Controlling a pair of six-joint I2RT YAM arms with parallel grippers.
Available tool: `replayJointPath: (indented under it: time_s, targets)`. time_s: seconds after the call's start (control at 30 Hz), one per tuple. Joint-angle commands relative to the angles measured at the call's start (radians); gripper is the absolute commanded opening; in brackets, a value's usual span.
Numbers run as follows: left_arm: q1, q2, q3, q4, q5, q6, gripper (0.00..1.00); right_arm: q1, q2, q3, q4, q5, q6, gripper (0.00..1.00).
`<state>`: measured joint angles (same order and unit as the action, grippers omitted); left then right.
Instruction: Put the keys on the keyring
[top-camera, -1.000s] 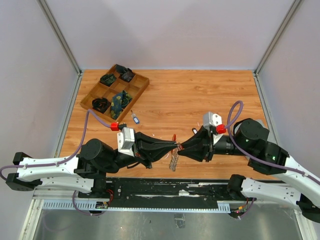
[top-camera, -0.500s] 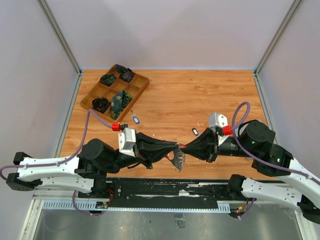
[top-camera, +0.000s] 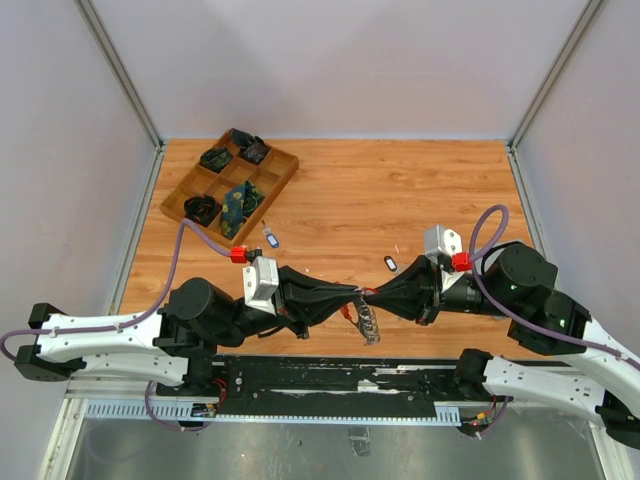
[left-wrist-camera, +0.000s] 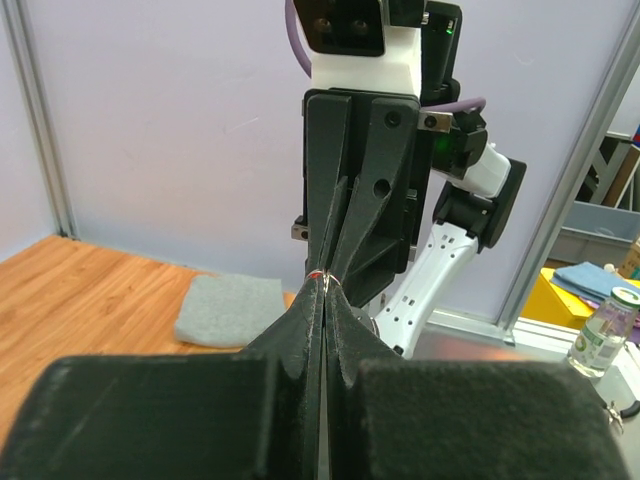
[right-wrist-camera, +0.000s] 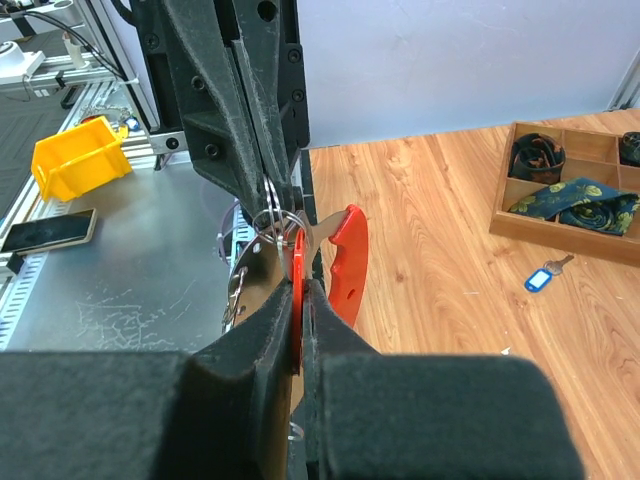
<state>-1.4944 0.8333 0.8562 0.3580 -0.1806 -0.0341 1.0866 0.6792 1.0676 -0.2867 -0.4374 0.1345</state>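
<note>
High above the table's near edge my two grippers meet tip to tip. My left gripper is shut on the thin wire ring of the keyring. The keyring's silvery strap hangs below the tips, and its curved red plastic part stands beside them. My right gripper is shut on the flat red head of a red key, right against the wire ring. The key's blade is hidden. No yellow key shows.
A wooden compartment tray holding dark items stands at the back left. A blue-tagged key lies beside it, and a small dark tag lies mid-table. A grey foam pad rests on the wood.
My right gripper has closed on the red key. Both gripper tips and the hanging keyring have shifted a little to the right.
</note>
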Motion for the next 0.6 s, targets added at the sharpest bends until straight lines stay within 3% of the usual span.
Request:
replayJointPath:
  time_s: [0.0, 0.27, 0.57]
  targets:
    - [0.003, -0.003, 0.019, 0.038, 0.003, 0.005, 0.01, 0.021, -0.015, 0.022, -0.003, 0.043, -0.009, 0.06]
    - [0.003, -0.004, 0.015, 0.035, 0.003, 0.003, 0.0, 0.021, -0.012, 0.049, -0.08, 0.089, -0.025, 0.1]
    - [0.002, -0.006, 0.013, 0.024, -0.01, 0.002, 0.01, 0.021, -0.028, 0.063, -0.112, 0.106, -0.042, 0.35]
